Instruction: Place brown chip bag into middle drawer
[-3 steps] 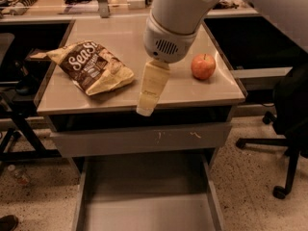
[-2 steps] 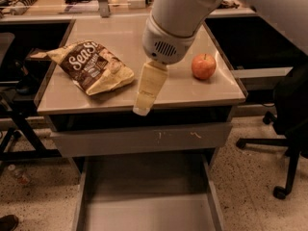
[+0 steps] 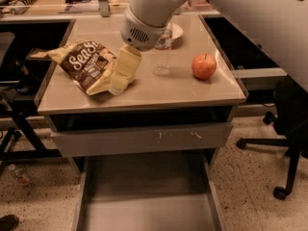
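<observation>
The desk (image 3: 192, 93) is seen with the middle drawer (image 3: 144, 211) pulled open beneath it, the brown chip bag (image 3: 84, 66) is laid on the desktop's left part, the gripper (image 3: 117, 85) is held at the bag's right edge, whether spread or closed cannot be told, and an apple (image 3: 204, 66) is set well to the right.

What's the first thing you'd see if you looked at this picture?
The big white robot arm, whose gripper reaches down at the right edge of the brown chip bag on the desk's left side. Then the red apple on the right, and the middle drawer pulled open below.
</observation>
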